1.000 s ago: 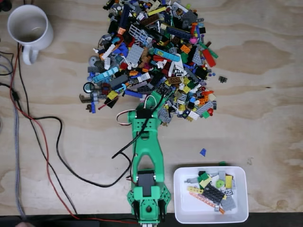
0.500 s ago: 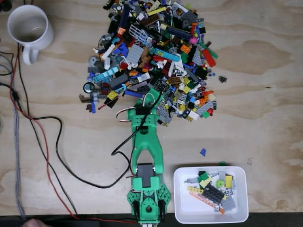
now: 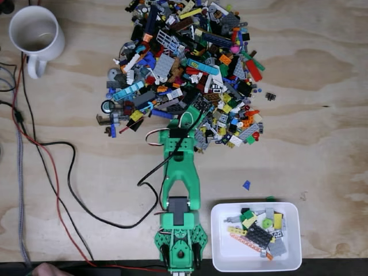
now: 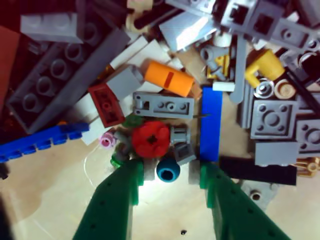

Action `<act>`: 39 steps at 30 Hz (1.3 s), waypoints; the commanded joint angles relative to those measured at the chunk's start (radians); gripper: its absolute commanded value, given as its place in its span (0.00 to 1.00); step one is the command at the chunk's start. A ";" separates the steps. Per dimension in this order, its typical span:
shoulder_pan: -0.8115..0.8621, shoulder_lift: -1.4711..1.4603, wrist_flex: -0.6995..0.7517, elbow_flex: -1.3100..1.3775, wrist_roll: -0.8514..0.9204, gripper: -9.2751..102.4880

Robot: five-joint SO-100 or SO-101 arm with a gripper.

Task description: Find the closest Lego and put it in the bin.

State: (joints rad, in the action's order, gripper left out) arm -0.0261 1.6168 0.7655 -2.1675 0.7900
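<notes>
Light plywood table carries everything in the fixed view: a big pile of mixed Lego pieces in the upper middle, a white mug at the top left corner, and black and red cables running down the left side. At the bottom right stands the bin, a shallow white tray, and several Lego pieces already lie inside it; one small blue piece lies alone on the wood just above the bin. From the bottom edge the green arm reaches up to the lower border of the pile. In the wrist view the gripper stands with its two green fingers spread apart, and nothing is held between them. A small blue ball piece lies in the gap, just under a red round piece. Beside the right finger there is a blue flat bar, upright in this view, and an orange cylinder lies further up.
</notes>
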 commanded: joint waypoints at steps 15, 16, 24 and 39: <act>-0.026 -0.018 0.041 0.071 -0.049 0.13; -0.026 -0.015 0.044 0.074 -0.051 0.13; 0.017 0.031 0.218 0.230 -0.060 0.13; 0.456 0.330 0.673 0.443 0.041 0.13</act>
State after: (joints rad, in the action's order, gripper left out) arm 0.1779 1.7733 1.3606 -1.8162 0.7823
